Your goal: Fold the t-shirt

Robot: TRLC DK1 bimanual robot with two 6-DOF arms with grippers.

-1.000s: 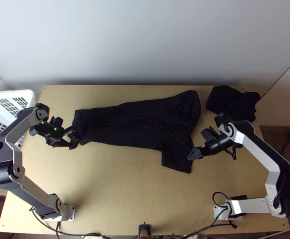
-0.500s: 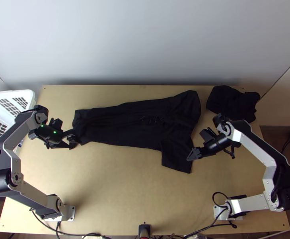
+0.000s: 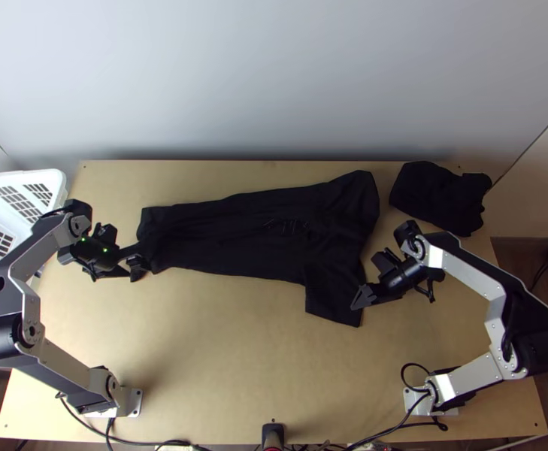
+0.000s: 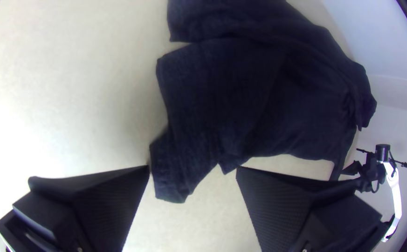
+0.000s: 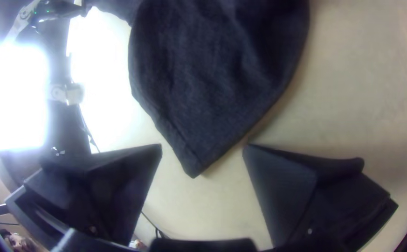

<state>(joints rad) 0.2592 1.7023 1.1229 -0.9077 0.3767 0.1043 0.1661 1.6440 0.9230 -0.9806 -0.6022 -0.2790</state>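
Note:
The black t-shirt (image 3: 251,233) lies as a long strip across the table, wider at its right end, where a sleeve-like flap (image 3: 332,297) points toward the near edge. At the strip's left end is my left gripper (image 3: 136,263); in the left wrist view the left gripper (image 4: 193,170) stands open, a corner of cloth (image 4: 173,179) between its fingers. My right gripper (image 3: 358,298) is at the flap's right edge. Seen from its wrist, the right gripper (image 5: 203,147) is open too, with the cloth's pointed corner (image 5: 196,161) between its fingertips.
Another bunched black cloth (image 3: 440,197) lies at the table's back right. A white slotted basket (image 3: 10,203) stands at the left edge. Bare wooden tabletop (image 3: 236,353) stretches between the arms' bases, with cables along the near edge.
My right arm's links have shifted, and its gripper has moved slightly toward the near edge and left. The left arm moved slightly left earlier. The t-shirt lies as before.

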